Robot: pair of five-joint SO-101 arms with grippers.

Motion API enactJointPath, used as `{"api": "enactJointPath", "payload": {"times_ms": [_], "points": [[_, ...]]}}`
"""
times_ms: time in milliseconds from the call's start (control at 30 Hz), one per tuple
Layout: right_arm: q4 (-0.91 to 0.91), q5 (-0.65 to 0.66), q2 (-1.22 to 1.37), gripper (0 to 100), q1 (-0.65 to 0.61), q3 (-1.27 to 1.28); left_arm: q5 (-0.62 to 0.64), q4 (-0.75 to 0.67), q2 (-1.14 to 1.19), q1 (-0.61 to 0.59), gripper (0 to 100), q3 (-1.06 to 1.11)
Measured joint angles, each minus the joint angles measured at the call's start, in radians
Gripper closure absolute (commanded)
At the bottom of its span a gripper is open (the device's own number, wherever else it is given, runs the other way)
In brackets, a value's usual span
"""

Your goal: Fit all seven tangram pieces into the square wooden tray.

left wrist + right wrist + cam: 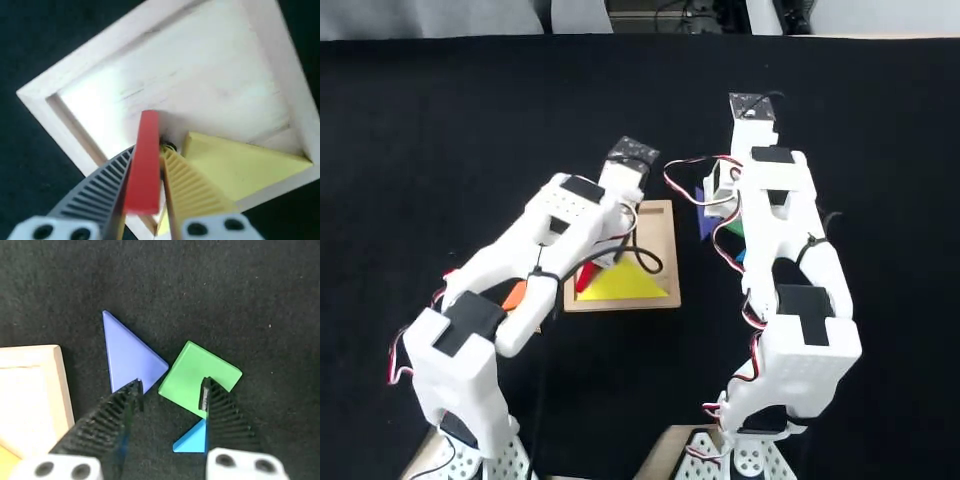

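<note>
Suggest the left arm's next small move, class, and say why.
Probably lower the red piece and lay it flat on the bare floor of the tray beside the yellow triangle: the left gripper holds it on edge above that spot.

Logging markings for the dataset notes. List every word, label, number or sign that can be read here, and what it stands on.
No readable text anywhere.
The wooden tray, red piece, yellow piece, purple piece, green piece and blue piece: plain on the faces shown.
The speckled plate atop one wrist and the second plate atop the other: pattern too blurred to read.
</note>
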Motion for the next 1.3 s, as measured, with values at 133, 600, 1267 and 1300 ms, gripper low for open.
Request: {"api": "enactJointPath", "payload": {"times_ms": [133, 600, 1267, 1300], "points": [[0.0, 0.0, 0.0, 81.1, 0.0, 0.0, -0.003, 0.015, 0.003, -0.003, 82, -0.002], [0.0, 0.0, 0.0, 81.1, 0.0, 0.0, -0.005, 0.026, -0.124, -0.012, 81, -0.002], [0.0, 0.0, 0.0, 81.1, 0.0, 0.0, -0.052, 0.026, -0.175, -0.12, 81, 0.011], [0.0, 0.0, 0.0, 81.1, 0.0, 0.0, -0.052, 0.026, -0.175, -0.127, 81, 0.011]]}}
